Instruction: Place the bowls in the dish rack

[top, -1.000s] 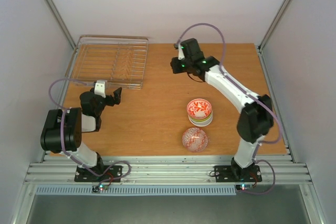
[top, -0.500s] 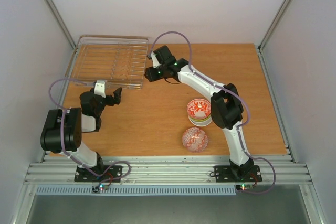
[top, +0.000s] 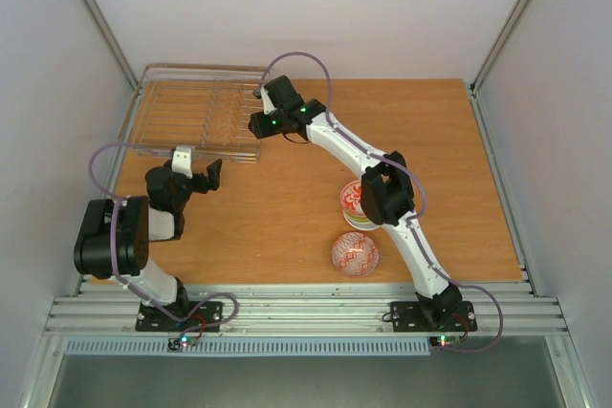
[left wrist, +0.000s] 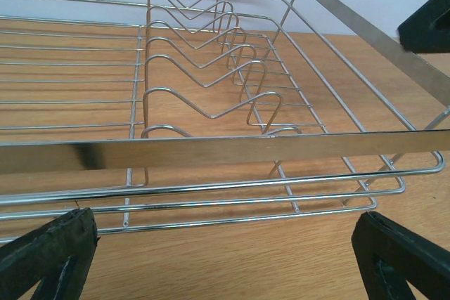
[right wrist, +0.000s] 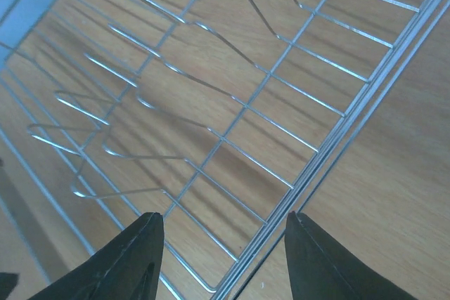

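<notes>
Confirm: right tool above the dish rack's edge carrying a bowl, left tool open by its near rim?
No: the right tool is above the dish rack edge but empty; the right wrist view shows only wire bars between its fingers. Yes, left tool open by its near rim.

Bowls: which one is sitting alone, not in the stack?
The red-patterned bowl: it sits by itself, nearer the robot than the others, which form a stack partly hidden by the right arm.
</notes>
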Robot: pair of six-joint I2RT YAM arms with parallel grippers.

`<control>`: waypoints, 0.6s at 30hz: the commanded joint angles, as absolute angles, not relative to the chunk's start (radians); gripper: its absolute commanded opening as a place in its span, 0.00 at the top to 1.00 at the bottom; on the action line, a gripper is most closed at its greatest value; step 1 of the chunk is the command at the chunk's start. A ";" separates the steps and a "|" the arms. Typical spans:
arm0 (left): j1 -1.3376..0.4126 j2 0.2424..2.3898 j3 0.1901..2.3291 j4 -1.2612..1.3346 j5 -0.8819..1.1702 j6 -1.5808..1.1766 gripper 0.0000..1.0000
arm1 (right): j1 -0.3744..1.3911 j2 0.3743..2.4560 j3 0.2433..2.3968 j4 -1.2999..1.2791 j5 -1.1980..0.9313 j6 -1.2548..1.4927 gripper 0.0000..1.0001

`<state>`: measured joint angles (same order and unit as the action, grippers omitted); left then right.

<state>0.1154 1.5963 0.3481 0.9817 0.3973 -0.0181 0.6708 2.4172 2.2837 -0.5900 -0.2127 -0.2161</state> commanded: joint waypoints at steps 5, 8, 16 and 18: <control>0.110 1.578 0.364 1.015 0.400 -0.002 0.01 | 0.700 2.497 2.408 -0.724 -0.119 -0.195 0.52; 0.110 1.578 0.364 1.014 0.400 -0.002 0.01 | 0.720 2.495 2.410 -0.738 -0.087 -0.227 0.52; 0.110 1.578 0.360 1.020 0.399 -0.002 0.01 | 0.740 2.531 2.415 -0.773 -0.085 -0.237 0.59; 0.112 1.577 0.357 1.028 0.398 -0.004 0.03 | 0.742 2.533 2.408 -0.784 -0.073 -0.239 0.64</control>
